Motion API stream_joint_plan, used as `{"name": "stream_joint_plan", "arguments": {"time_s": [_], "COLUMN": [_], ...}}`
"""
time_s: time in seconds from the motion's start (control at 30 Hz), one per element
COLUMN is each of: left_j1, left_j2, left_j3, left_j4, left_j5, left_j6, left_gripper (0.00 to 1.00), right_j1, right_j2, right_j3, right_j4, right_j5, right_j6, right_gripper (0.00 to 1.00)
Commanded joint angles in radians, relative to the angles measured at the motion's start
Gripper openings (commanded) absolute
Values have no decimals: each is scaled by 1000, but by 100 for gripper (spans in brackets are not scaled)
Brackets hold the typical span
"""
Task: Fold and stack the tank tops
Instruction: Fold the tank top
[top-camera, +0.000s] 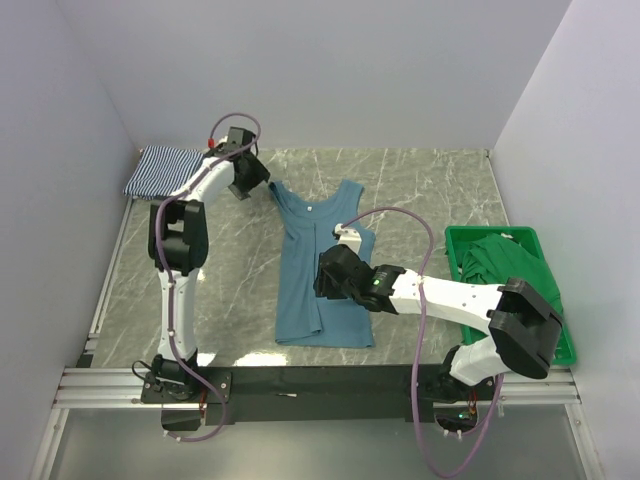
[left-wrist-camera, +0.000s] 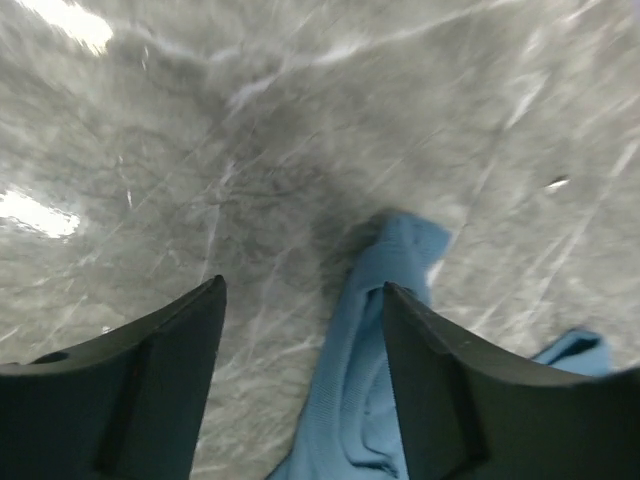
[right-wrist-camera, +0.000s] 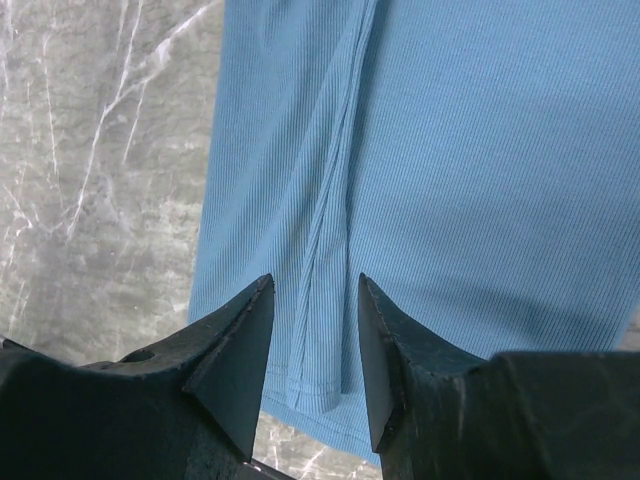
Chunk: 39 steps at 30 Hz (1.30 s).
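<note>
The grey marbled desk (top-camera: 430, 190) fills the scene between pale walls. The teal tank top (top-camera: 320, 290) lies flat on its middle, straps at the far end and hem at the near end. Its left side is folded in, with a lengthwise crease running down it. At the right edge of the desk stands a green crate (top-camera: 455, 245) holding a bundle of dark green cloth (top-camera: 510, 265). The striped tank top (top-camera: 160, 168) sits in the far left corner as a small flat pile, well apart from the teal one.

The right arm reaches in from the near right. The right gripper (top-camera: 325, 275) is over the lower left part of the teal tank top. Its wrist view shows the right gripper (right-wrist-camera: 315, 285) released, fingers apart on either side of the raised crease near the hem, not pinching it.

The left arm stretches to the far left. The left gripper (top-camera: 250, 183) is just beside the teal top's far left shoulder strap (top-camera: 278, 195). In its wrist view the left gripper (left-wrist-camera: 300, 290) is released, with the shoulder strap (left-wrist-camera: 390, 270) lying loose on the desk near the right-hand finger, unclamped.
</note>
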Motion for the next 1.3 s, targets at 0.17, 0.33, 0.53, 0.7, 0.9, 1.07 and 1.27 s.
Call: {"name": "stream_joint_plan", "arguments": {"time_s": [0.17,0.33,0.53,0.7,0.9,1.07,1.27], "left_j1": [-18,-22,-30,-35,-45,-45,-48], "left_j2": [-2,-11,8,18,50,57,37], "left_j3": [-5,-55,-65,-62,-11,1,9], "left_j4": [81,150,190,212,200,199,212], "left_j5": [57,85,101,105,106,112,120], "left_j6": [0,-15,-15,-20,-19,-19,-11], "left_gripper": [72,70,66,49,32,17,1], "right_j1": [-8,-6,-8,-8,-6,-8,-8], "right_j2": [-41,-43,-41,-42,-49,-58,-46], "right_j3": [-3,-9,-14,-20,-32,-40,-41], "right_j4": [12,13,18,22,22,26,35], "right_j5": [41,39,33,33,35,38,25], "right_j6": [5,8,9,11,14,16,17], "right_gripper": [46,46,46,46,45,45,45]}}
